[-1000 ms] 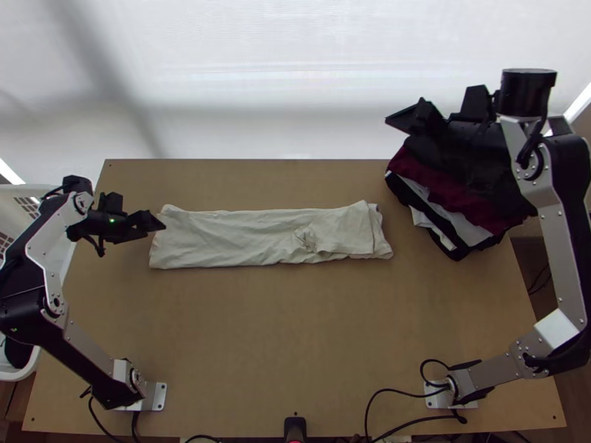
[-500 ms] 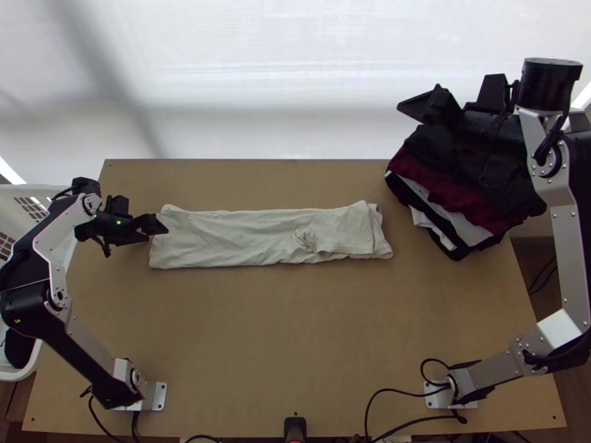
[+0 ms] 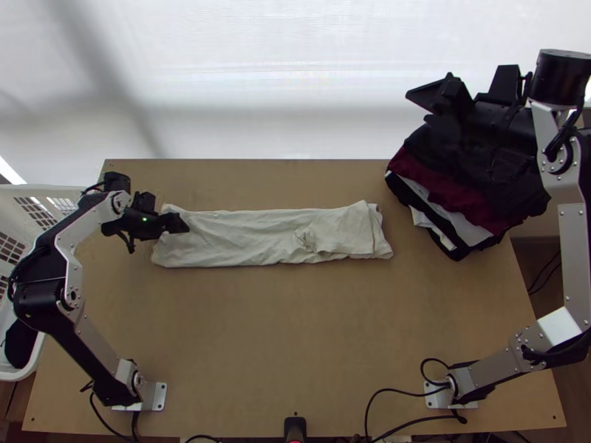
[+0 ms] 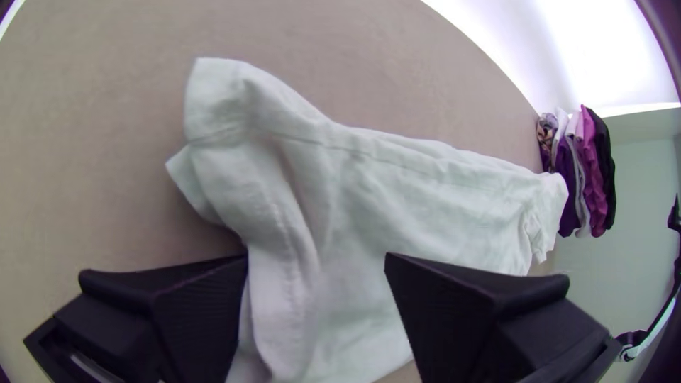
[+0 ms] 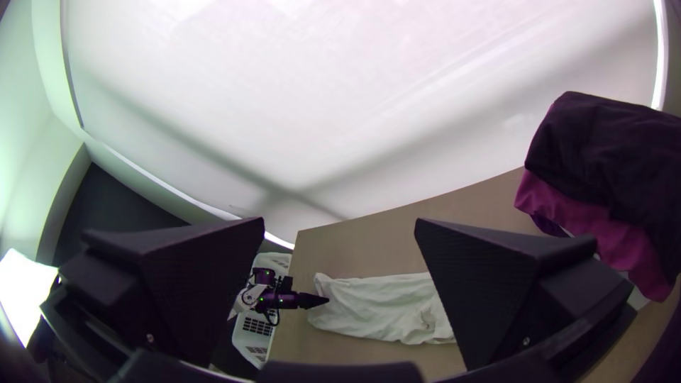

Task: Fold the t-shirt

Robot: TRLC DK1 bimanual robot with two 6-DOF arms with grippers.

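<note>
The left hand (image 3: 176,223) is open over the left end of the t-shirt (image 3: 251,238), cloth between its parted fingers. The shirt lies as a folded strip — long axis running left to right, roughly along the table's (image 3: 281,332) far edge. Table stretches wide nearside, narrower farside; rightward, a gap, then the clothes stack (image 3: 451,188) — beside it, the right hand (image 3: 417,108), spread, raised.

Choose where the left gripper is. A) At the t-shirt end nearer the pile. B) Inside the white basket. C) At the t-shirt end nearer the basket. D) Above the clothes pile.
C: the top view shows the left gripper at the t-shirt end facing the white basket, away from the pile.
</note>
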